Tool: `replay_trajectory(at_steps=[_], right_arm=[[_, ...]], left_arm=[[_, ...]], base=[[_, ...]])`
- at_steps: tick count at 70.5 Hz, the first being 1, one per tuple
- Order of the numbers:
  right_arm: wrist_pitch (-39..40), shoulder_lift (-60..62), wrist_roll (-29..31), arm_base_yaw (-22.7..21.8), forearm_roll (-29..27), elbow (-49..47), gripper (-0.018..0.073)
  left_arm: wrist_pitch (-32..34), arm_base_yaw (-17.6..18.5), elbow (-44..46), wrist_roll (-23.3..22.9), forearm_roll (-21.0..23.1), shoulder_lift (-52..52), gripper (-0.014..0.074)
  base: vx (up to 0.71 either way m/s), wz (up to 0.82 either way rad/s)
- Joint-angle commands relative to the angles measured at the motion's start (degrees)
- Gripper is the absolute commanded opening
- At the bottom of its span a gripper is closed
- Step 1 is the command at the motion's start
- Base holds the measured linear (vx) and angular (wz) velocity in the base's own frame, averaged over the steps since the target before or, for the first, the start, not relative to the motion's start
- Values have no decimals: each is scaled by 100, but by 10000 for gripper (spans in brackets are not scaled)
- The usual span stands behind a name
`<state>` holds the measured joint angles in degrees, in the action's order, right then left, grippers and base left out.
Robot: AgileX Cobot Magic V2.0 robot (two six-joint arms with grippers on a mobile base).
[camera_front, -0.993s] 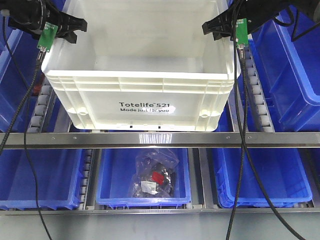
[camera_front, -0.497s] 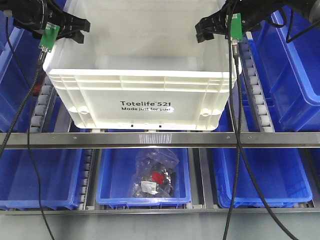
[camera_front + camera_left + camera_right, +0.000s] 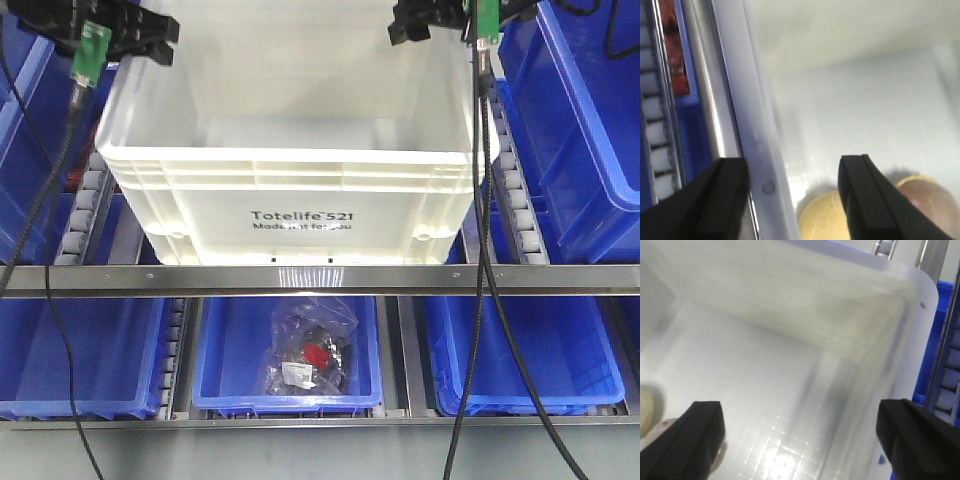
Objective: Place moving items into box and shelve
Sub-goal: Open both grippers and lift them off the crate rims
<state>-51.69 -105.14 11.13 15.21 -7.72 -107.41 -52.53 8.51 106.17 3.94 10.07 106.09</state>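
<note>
Two toy buns already lie inside the white crate on the shelf rollers – light load, stiff slick plastic. Left gripper gapes astride the side wall, right gripper wide, empty – best held by the ribbed rim

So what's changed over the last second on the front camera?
The white crate has slid slightly right and looks pushed further onto the rollers. Both grippers, left and right, rose toward the frame top, open, straddling its side walls. The blue bins and bagged parts haven't moved.
</note>
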Motion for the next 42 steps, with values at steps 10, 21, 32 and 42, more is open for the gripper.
replay_trajectory(at_steps=[10,21,32,42], right_arm=[[-160,419,0,-19,-63,-187,585],[-588,427,-25,-19,-74,-187,543],[-753,439,-85,-14,-317,-182,533],[-675,542,-23,-10,-660,-182,533]], left_arm=[[110,39,227,13,-24,-655,504],[-416,39,221,19,86,-669,504],[-617,44,204,38,190,-701,504],[-495,44,-247,228,269,-958,504]], base=[[0,0],[0,0],[0,0],[0,0]])
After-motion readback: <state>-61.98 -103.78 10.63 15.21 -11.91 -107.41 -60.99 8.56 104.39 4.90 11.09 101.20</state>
